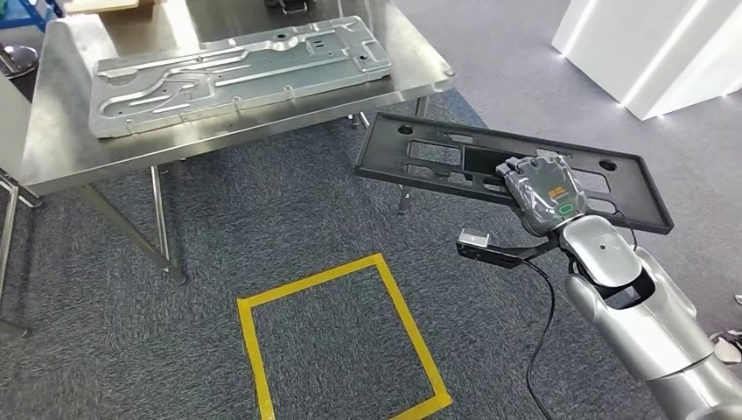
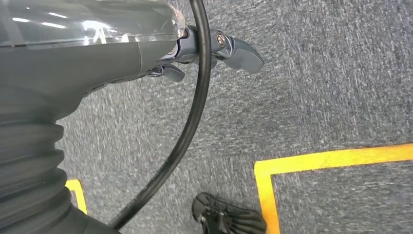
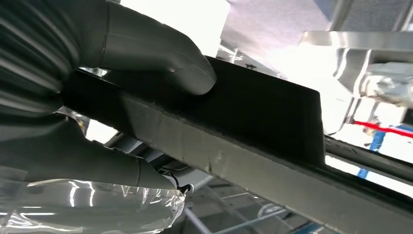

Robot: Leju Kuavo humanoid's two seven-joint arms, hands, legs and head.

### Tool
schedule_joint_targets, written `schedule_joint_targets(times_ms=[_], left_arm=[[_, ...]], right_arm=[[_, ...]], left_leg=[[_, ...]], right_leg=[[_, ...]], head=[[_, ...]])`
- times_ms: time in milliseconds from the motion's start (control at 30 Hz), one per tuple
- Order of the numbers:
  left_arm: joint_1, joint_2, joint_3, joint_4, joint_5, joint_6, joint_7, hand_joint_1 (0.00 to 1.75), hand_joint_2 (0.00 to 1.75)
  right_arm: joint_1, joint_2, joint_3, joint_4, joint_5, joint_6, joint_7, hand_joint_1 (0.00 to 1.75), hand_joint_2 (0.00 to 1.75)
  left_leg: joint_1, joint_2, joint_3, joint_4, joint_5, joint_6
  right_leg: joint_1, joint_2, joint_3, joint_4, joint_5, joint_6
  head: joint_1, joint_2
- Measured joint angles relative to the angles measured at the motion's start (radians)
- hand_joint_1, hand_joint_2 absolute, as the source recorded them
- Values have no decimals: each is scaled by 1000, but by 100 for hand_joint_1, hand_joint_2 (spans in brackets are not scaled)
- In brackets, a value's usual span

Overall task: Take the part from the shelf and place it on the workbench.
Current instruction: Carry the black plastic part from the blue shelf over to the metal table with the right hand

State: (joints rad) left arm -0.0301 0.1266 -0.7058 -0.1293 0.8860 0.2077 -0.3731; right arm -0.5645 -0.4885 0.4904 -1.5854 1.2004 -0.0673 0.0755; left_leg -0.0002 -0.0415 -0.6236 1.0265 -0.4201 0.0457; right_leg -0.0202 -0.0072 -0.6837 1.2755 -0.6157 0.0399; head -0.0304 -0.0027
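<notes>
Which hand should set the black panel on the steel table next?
Right. The right hand already grips the black panel in the air beside the steel table. The left hand hangs over the carpet, holding nothing.

bright, even light | glare on workbench (image 1: 52,149) | right wrist view backlit

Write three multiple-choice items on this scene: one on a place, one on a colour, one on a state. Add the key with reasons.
1. Where does the silver metal panel lie?
A. on the steel workbench
B. on the carpet
C. in the right hand

2. What colour is the tape square on the floor?
A. red
B. yellow
C. white

3. What is the right hand doing?
A. hanging with nothing in it
B. pressing the workbench
C. gripping the black part

Key: 1 A, the panel rests flat on the bench top. 2 B, the outline is yellow. 3 C, thumb and fingers clamp the part's edge, off the bench.
</notes>
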Motion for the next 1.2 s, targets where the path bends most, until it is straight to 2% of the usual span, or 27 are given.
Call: schedule_joint_targets(times_ms=[33, 67, 100, 167, 200, 233, 300, 333, 400, 433, 467, 500, 533, 567, 633, 700, 733, 800, 833, 900, 967, 1000, 1033, 1067, 1100, 1167, 1200], left_arm=[[-1, -1, -2, 0, 0, -4, -2, 0, 175], [-1, -3, -5, 0, 0, -7, -3, 0, 175], [-1, -3, -8, 0, 0, -9, -4, 0, 175], [-2, -5, -15, 0, 1, -10, -6, 0, 175], [-3, -6, -18, 0, 1, -11, -6, 0, 175], [-3, -7, -20, 0, 1, -11, -6, 0, 175], [2, -7, -22, 1, 2, -11, -6, 0, 175], [4, -8, -23, 1, 2, -11, -6, 0, 175], [3, -7, -23, 2, 2, -11, -6, 0, 175], [1, -7, -23, 2, 2, -11, -5, 0, 175], [-1, -6, -23, 2, 3, -12, -5, 0, 175], [-2, -6, -24, 2, 3, -13, -4, 0, 175], [-2, -7, -25, 2, 4, -13, -3, 0, 175], [-2, -7, -25, 2, 4, -14, -3, 0, 175], [-1, -6, -27, 3, 5, -14, -2, 0, 175], [-3, -5, -30, 3, 4, -10, -3, 0, 175], [-4, -5, -32, 4, 4, -7, -4, 0, 175], [-4, -4, -39, 4, 2, -3, -5, 0, 175], [-2, -4, -42, 4, 2, -2, -5, 0, 175], [-3, -4, -46, 4, 3, -4, -6, 0, 175], [-7, -4, -47, 4, 4, -9, -7, 0, 175], [-7, -4, -47, 4, 5, -12, -6, 0, 175], [-7, -4, -47, 4, 6, -14, -5, 0, 175], [-7, -5, -48, 4, 8, -17, -3, 0, 175], [-7, -5, -48, 4, 10, -19, -2, 0, 175], [-7, -6, -49, 4, 14, -22, 0, 0, 175], [-8, -7, -50, 4, 15, -24, 0, 0, 175]], right_arm=[[7, -4, -1, -1, 0, 3, -1, 168, 175], [13, -6, -2, -2, 0, 5, -1, 168, 175], [18, -9, -4, -5, 1, 8, -2, 168, 175], [21, -17, -11, -13, 1, 10, -2, 168, 175], [22, -21, -14, -17, 1, 10, -2, 168, 175], [22, -24, -16, -19, 1, 11, -2, 168, 175], [24, -27, -19, -25, 1, 12, -2, 168, 175], [24, -28, -21, -28, 2, 13, -3, 168, 175], [27, -29, -23, -34, 3, 14, -3, 168, 175], [29, -31, -24, -36, 3, 15, -4, 168, 175], [32, -32, -25, -38, 3, 16, -4, 168, 175], [36, -33, -25, -38, 3, 17, -4, 168, 175], [39, -34, -25, -38, 3, 18, -5, 168, 175], [42, -34, -25, -38, 3, 20, -6, 168, 175], [45, -34, -27, -39, 3, 22, -7, 168, 175], [44, -34, -30, -42, 3, 26, -8, 168, 175], [43, -35, -32, -43, 3, 28, -8, 168, 175], [39, -36, -34, -44, 4, 30, -10, 168, 175], [38, -37, -34, -45, 4, 30, -10, 168, 175], [37, -39, -36, -47, 4, 30, -10, 168, 175], [37, -44, -40, -48, 6, 31, -10, 168, 175], [37, -46, -41, -48, 7, 32, -11, 168, 175], [37, -47, -41, -47, 8, 35, -12, 168, 175], [37, -49, -41, -47, 9, 39, -13, 168, 175], [35, -51, -42, -46, 8, 44, -16, 168, 175], [27, -59, -44, -46, 5, 54, -22, 168, 175], [20, -62, -47, -46, 3, 57, -24, 168, 175]], left_leg=[[-2, -14, 2, 0, -1, 2], [-5, -28, 5, 0, -2, 2], [-6, -42, 8, 1, -3, 2], [-8, -69, 9, 4, -5, -1], [-7, -82, 6, 5, -6, -5], [-4, -95, 2, 6, -6, -10], [-1, -116, -3, 5, -6, -22], [-2, -107, -5, 9, -10, -28], [-5, -47, -30, 66, -46, -39], [-3, -9, -57, 124, -76, -46], [1, 15, -90, 189, -106, -51], [6, 27, -118, 244, -125, -56], [10, 33, -133, 271, -126, -61], [14, 38, -127, 258, -108, -64], [17, 65, -67, 139, -42, -68], [10, 99, -12, 32, -6, -61], [6, 105, -3, 10, -3, -54], [3, 83, -5, 7, -4, -39], [5, 72, -3, 4, -3, -32], [8, 55, 4, -4, 0, -18], [6, 41, 7, -6, 1, -8], [4, 32, 7, -6, 0, -5], [1, 24, 8, -6, 0, -4], [-3, 17, 10, -5, -2, -2], [-6, 10, 14, -5, -3, -1], [-11, -1, 20, -5, -6, -1], [-13, -5, 20, -4, -8, -3]], right_leg=[[1, 2, -20, 18, 11, -2], [1, 4, -22, 2, 38, -5], [2, 14, -6, -51, 82, -10], [2, 64, 41, -180, 150, -21], [3, 83, 58, -224, 166, -25], [3, 92, 65, -244, 167, -27], [3, 69, 73, -252, 166, -30], [1, 56, 78, -258, 166, -33], [-5, 27, 90, -269, 167, -41], [-3, 14, 95, -271, 165, -44], [-3, -1, 97, -271, 162, -46], [-3, -15, 100, -271, 160, -45], [-3, -29, 103, -271, 156, -43], [-4, -43, 106, -270, 153, -41], [-6, -69, 116, -269, 144, -33], [-2, -91, 124, -266, 136, -21], [2, -101, 127, -266, 133, -15], [4, -121, 132, -269, 129, -5], [2, -120, 136, -268, 124, 1], [-3, -75, 120, -219, 90, 7], [-3, -17, 57, -95, 31, 5], [-1, -6, 17, -29, 10, 4], [0, -1, -12, 13, 5, 2], [2, 1, -25, 20, 20, -2], [4, 2, -18, -14, 54, -8], [12, 8, 34, -147, 133, -26], [16, 11, 57, -204, 157, -33]], head=[[0, 0], [0, 0], [0, 0], [0, 0], [0, 0], [0, 0], [0, 0], [0, 0], [0, 0], [0, 0], [0, 0], [0, 0], [0, 0], [0, 0], [0, 0], [0, 0], [0, 0], [0, 0], [0, 0], [0, 0], [0, 0], [0, 0], [0, 0], [0, 0], [0, 0], [0, 0], [0, 0]])
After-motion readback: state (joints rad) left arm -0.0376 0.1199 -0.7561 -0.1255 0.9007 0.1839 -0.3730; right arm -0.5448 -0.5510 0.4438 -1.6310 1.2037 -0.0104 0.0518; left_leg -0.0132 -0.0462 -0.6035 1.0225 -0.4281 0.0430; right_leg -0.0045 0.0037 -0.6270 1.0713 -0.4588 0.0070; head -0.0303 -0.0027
